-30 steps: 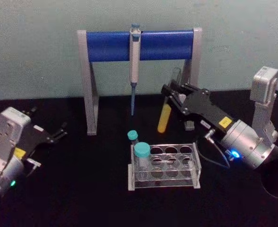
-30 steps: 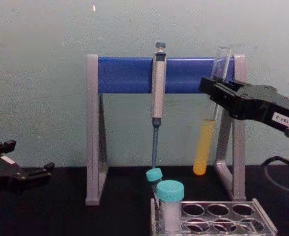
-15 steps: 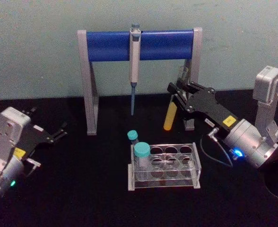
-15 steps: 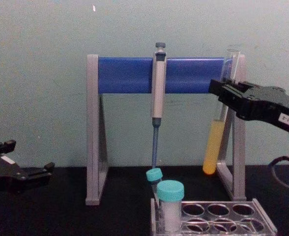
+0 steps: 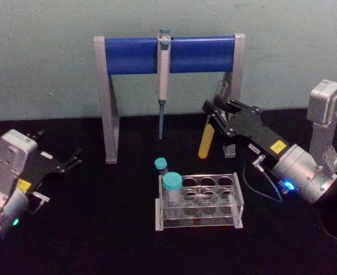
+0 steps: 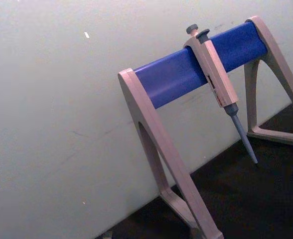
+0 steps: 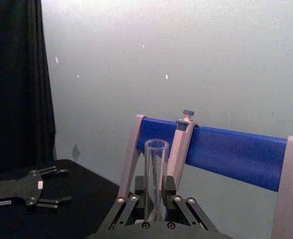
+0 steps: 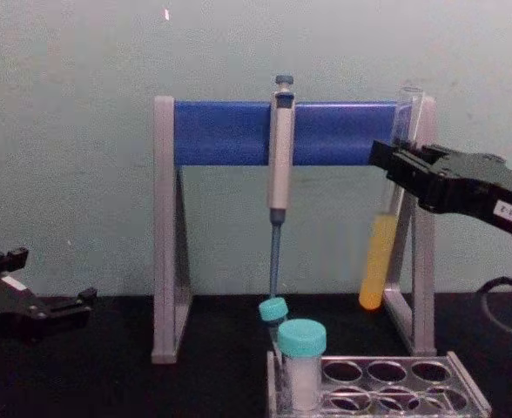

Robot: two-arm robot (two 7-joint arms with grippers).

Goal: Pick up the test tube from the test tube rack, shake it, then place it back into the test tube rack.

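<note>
1. The left claw [image 5: 72, 160] is seen parked at the left of the tabletop [image 5: 100, 235], its fingers spread apart.
2. The test tube rack [image 5: 198, 221] is set at near centre.
3. The test tube [image 5: 206, 143] is held tilted in the air behind the rack, clamped near its top by the right claw [image 5: 214, 114].

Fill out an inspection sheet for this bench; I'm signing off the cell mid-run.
Surface: black table, no spill seen.
Job's things: test tube with yellow liquid, slightly tilted, in the air behind the test tube rack.
Clutter: teal-capped tube at the rack's left end; small teal-capped tube slanted behind it; pipette hanging on the pipette stand.
Grippers: right pincer shut on the test tube; left pincer open, parked at the left.
Cables: grey cable looping under the right arm.
Surroundings: pale green wall; dark curtain.
</note>
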